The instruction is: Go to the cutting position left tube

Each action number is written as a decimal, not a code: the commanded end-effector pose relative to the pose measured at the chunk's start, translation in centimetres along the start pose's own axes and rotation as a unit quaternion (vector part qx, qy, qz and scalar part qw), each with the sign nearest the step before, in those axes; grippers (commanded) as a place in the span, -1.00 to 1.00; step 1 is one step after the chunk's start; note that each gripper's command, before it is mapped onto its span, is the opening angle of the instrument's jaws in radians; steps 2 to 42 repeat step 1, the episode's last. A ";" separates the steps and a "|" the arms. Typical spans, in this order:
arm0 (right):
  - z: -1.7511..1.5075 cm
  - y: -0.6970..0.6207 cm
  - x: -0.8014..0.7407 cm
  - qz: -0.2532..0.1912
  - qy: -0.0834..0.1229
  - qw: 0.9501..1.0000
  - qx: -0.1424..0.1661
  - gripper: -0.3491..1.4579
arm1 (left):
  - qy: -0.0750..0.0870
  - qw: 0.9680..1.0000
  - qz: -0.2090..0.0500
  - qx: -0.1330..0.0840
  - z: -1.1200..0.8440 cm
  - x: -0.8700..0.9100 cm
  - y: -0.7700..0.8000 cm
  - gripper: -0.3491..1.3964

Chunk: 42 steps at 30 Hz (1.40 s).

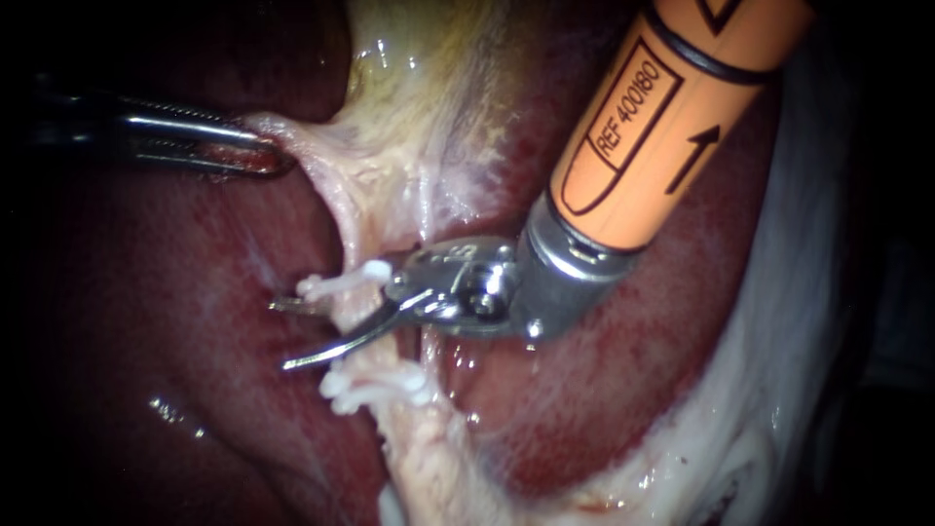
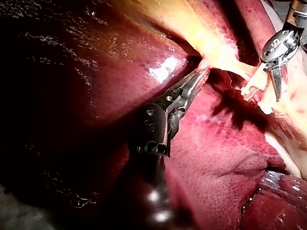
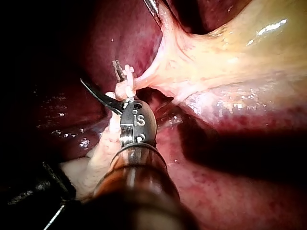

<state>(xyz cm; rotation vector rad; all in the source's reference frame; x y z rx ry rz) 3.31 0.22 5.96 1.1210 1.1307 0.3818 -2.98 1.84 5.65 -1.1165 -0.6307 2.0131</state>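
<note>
A pale tube (image 1: 343,310) runs down from the yellowish gallbladder (image 1: 438,97) over the dark red liver (image 1: 195,292). It carries a white clip (image 1: 346,278) above and white clips (image 1: 375,385) below. My right instrument (image 1: 282,336), with an orange shaft, has its two blades open astride the tube between those clips: one blade behind it, the curved one in front. The right wrist view shows the same blades (image 3: 98,72) spread beside a clip (image 3: 127,72). My left instrument (image 1: 268,156) is shut on a fold of gallbladder tissue and holds it stretched to the left; its jaws (image 2: 204,72) show this too.
Liver (image 2: 225,158) surrounds the tube on both sides. A band of whitish tissue (image 1: 779,341) lies along the right, behind the orange shaft. Pale fatty tissue (image 1: 429,468) continues below the lower clips.
</note>
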 end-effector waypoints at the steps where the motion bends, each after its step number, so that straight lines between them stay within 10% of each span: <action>1: 0.00 0.04 -0.04 0.003 0.000 1.000 -0.002 0.95 | 0.000 1.000 0.000 0.000 0.00 0.00 0.00 -1.00; 42: 0.00 0.04 -0.04 0.003 0.000 1.000 -0.002 0.95 | 0.000 1.000 0.000 0.000 0.00 0.00 0.00 -1.00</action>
